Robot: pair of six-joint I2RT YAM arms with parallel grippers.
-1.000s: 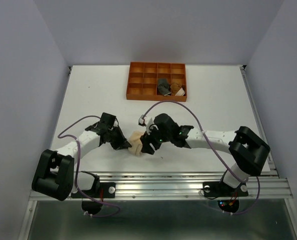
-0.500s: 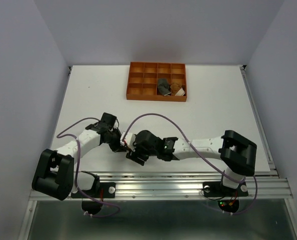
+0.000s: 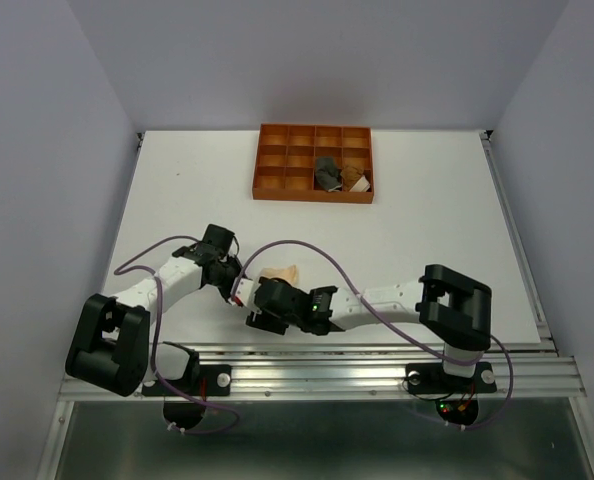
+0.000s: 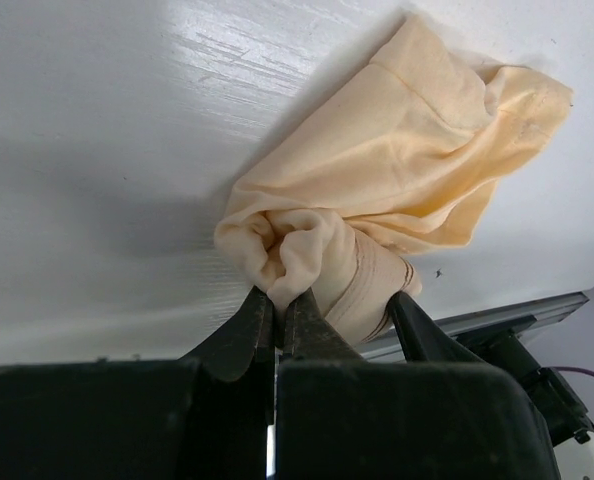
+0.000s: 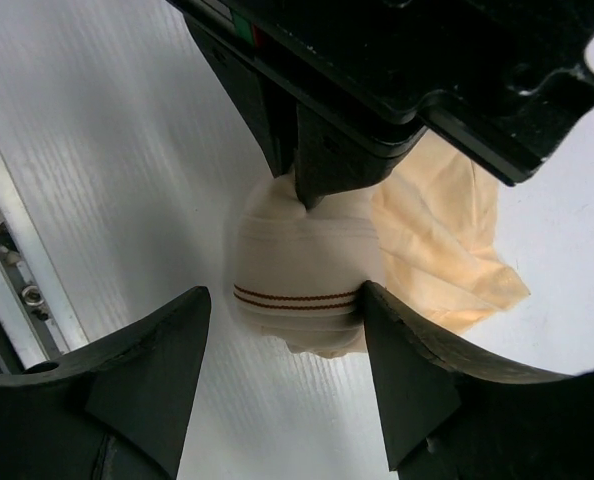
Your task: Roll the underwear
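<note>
The pale peach underwear (image 3: 282, 273) lies near the table's front edge, one end wound into a tight roll (image 5: 297, 275) with a cream, brown-striped waistband and the other end loose (image 4: 427, 160). My left gripper (image 4: 277, 305) is shut on a fold of that rolled end. My right gripper (image 5: 282, 310) stands open around the roll from the near side. Its right finger (image 5: 397, 340) touches the roll and the left finger stands apart. In the top view both grippers (image 3: 240, 287) (image 3: 259, 302) meet at the cloth. A dark grey underwear (image 3: 327, 172) and a rust-brown one (image 3: 355, 179) sit in the tray.
The orange-brown grid tray (image 3: 277, 160) stands at the back centre of the white table. A metal rail (image 3: 357, 352) runs along the near edge, just in front of the right gripper. Purple cables (image 3: 307, 250) arc above both arms.
The right arm has swung left and toward the near edge, bringing its open gripper to the near side of the roll. The left gripper has held its grip almost in place.
</note>
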